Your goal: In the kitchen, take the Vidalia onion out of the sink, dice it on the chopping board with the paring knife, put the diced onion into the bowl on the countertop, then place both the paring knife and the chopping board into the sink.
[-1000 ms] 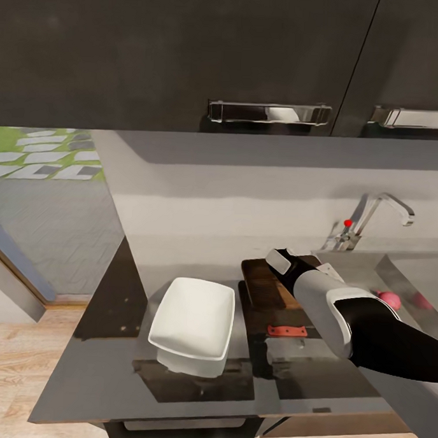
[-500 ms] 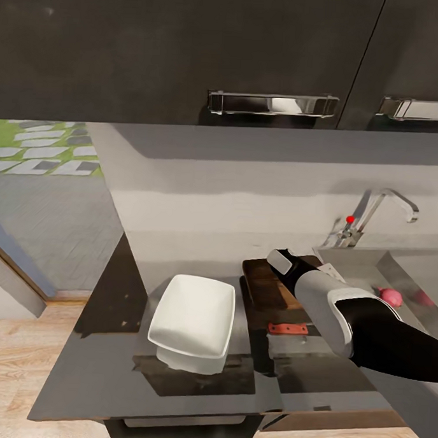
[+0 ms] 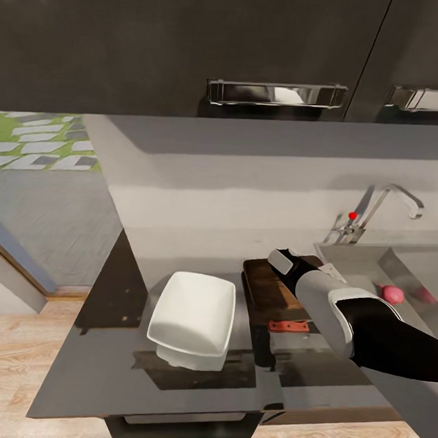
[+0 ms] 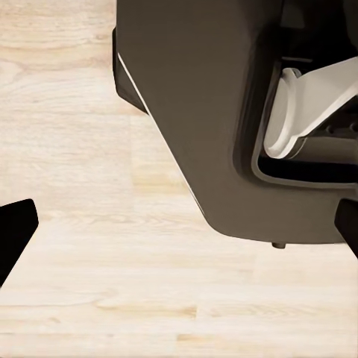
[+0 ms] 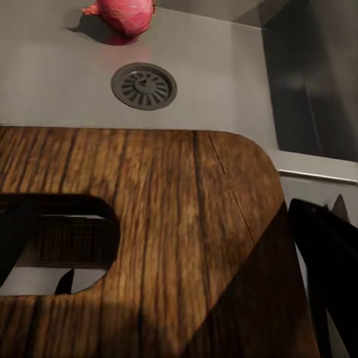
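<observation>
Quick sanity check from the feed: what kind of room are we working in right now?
A kitchen, by the look of it: a steel sink with a tap, a dark countertop carrying a chopping board and white bowl, and wall cabinets above.

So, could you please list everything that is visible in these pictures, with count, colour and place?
bowl: one, white, on the countertop, left of the board.
chopping board: one, dark brown, on the countertop between bowl and sink; its slotted end fills much of the right wrist view.
paring knife: one, red handle, at the board's near end.
onion: one, pink, in the sink, beyond the drain.
tap: one, chrome, red knob, behind the sink.
cabinet handles: two, chrome, on the dark upper cabinets.
right arm: white and black, over the board.
</observation>
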`<state>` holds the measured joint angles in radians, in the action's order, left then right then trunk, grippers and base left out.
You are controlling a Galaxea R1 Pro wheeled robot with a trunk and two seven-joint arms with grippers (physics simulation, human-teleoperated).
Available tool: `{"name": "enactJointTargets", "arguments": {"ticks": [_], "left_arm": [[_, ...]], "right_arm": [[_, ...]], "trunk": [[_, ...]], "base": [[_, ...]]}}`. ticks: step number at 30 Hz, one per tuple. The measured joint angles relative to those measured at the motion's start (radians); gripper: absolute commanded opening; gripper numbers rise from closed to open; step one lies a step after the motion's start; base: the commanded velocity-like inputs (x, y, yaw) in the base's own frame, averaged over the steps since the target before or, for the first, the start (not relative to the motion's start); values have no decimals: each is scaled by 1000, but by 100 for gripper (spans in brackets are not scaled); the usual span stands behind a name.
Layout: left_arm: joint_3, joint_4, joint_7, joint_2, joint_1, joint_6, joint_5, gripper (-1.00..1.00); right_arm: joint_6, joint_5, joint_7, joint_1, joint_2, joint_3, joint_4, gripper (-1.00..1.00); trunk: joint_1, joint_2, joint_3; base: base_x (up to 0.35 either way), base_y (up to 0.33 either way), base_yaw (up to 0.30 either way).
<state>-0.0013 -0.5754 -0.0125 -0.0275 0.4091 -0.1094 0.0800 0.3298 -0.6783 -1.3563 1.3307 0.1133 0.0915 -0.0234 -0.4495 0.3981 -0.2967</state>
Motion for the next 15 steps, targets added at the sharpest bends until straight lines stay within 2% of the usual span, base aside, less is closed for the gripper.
{"name": "enactJointTargets", "arguments": {"ticks": [15], "left_arm": [[0,1,0,0,0,0,0,100]], "right_arm": [[1,-6,7,0,0,-1,-1,-100]], "trunk": [[0,0,-19]], "base": [[33,0,0]]}}
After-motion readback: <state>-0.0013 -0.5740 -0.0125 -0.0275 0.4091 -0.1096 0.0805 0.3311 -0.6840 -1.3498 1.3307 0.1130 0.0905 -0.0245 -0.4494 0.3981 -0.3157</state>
